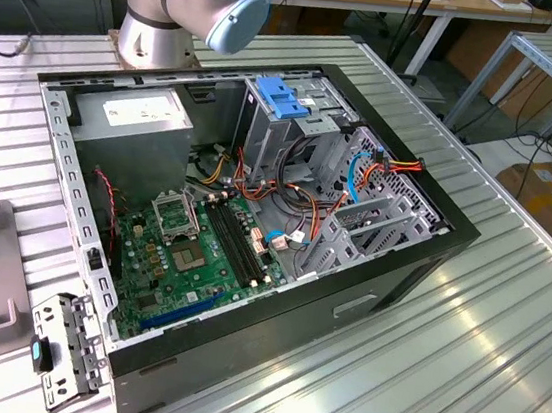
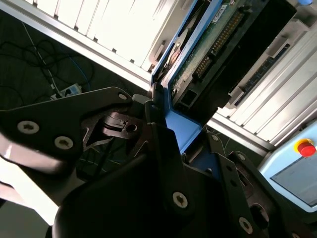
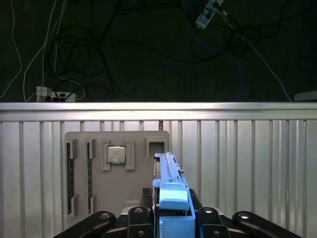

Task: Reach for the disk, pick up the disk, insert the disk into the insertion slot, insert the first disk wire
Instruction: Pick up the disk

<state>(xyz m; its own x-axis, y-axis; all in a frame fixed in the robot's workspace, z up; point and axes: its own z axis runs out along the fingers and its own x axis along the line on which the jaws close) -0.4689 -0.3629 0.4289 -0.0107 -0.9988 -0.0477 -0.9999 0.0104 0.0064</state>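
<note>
The disk (image 3: 170, 171), a flat drive in a bright blue carrier, stands on edge between my gripper's (image 3: 173, 220) black fingers in the first wrist view. In the second wrist view the disk (image 2: 213, 44) shows its green circuit board and blue frame, and the gripper (image 2: 173, 131) is shut on its blue end. The insertion slot (image 1: 381, 214), a low grey perforated cage, sits inside the open computer case (image 1: 237, 363) towards the exterior view's right. It is apart from the taller cage with the blue cap (image 1: 284, 102).
A grey fixture plate (image 3: 99, 198) with a processor chip (image 3: 117, 154) and memory sticks (image 3: 70, 171) lies under the disk on the ribbed metal table (image 3: 247, 163). Cables lie on the floor beyond its edge. A loose metal bracket (image 1: 67, 347) lies by the case. The arm's base (image 1: 159, 11) stands behind.
</note>
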